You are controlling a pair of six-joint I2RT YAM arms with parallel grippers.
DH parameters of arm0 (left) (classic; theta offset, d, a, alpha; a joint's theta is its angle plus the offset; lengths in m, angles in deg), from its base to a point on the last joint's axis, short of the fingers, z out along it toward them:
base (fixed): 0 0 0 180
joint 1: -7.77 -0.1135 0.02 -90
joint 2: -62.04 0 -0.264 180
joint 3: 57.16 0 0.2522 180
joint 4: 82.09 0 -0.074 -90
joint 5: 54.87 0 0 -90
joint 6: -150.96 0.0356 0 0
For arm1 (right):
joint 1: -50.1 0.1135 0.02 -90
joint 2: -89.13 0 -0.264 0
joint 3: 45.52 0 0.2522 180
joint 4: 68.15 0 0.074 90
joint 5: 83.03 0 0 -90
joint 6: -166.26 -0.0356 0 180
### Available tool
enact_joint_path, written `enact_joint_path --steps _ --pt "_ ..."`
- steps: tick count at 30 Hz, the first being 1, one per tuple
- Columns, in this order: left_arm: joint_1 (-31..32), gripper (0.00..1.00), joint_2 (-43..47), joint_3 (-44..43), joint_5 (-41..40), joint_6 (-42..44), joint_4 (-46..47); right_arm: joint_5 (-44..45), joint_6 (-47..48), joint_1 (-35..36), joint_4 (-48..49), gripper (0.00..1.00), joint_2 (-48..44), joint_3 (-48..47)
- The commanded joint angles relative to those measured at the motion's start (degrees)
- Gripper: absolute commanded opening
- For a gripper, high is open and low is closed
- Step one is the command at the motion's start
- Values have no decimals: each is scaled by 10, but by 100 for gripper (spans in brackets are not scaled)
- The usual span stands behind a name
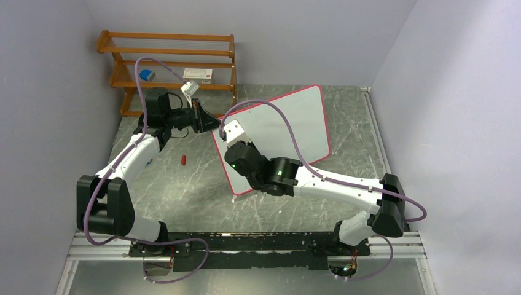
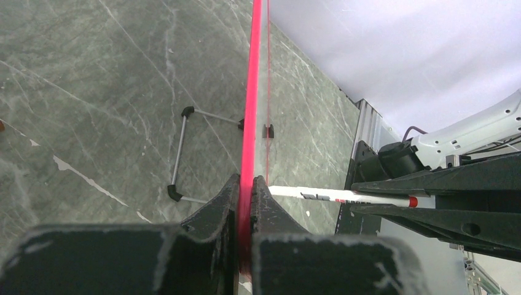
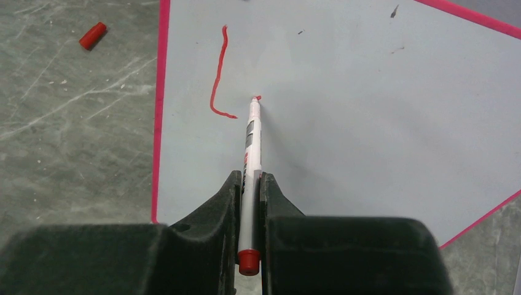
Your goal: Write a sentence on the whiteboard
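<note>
Though under way, barely begun: roughly one letter of the sentence (image 3: 218,74) down, nearly all of it yet to write, judging by the blank face.

Left to right:
- Loose red cap (image 1: 184,160) on worktop (image 1: 184,190), well apart from the writing.
- Left pincer (image 2: 246,184) clamped on the left frame edge of whiteboard (image 2: 250,92), apparently bracing it.
- Whiteboard near mid-worktop, propped at a tilt on wire legs with black feet; white face, thin red-pink frame, a few small dark specks.
- Writing so far: one thin red stroke close to the left frame, long slanted downstroke hooking right at the bottom, L-like. Tiny red dab just right of it.
- Marker (image 3: 252,153) tip on that dab, touching the face. White barrel, red end plug.
- Right pincer (image 3: 249,181) closed around the marker barrel.
</note>
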Motion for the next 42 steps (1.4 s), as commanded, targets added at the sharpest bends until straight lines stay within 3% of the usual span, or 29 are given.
enact_joint_path --steps 1,20,42 --pt "14 5 -13 -5 -1 22 -44 -20 -2 -4 5 0 6 -1" --pt "14 5 -14 -8 -5 27 -50 -30 -17 -4 -37 0 6 9" --pt "15 5 -16 -7 -2 27 -49 39 -21 -4 -8 0 -16 29"
